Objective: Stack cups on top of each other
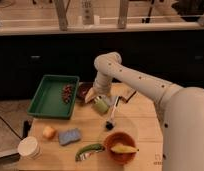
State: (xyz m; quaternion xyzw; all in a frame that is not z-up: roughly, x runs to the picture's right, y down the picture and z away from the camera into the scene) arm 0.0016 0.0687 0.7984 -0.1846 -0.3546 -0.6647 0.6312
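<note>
The pale green cup [100, 105] sits tilted on the wooden table, just right of the dark reddish-brown cup [84, 92]. My gripper [94, 98] comes down from the white arm's elbow and hangs between the two cups, against the green cup's upper left side. Whether it holds the green cup I cannot tell. The brown cup stands beside the green tray's right edge, partly hidden by the gripper.
A green tray [47, 97] with dark grapes [68, 92] lies at the left. A black-tipped tool [113, 114] lies right of the cups. Nearer the front are an orange-brown bowl [111, 156] holding a banana, a green pod [89, 150], a blue sponge [70, 136], an orange [49, 132] and a white container [29, 147].
</note>
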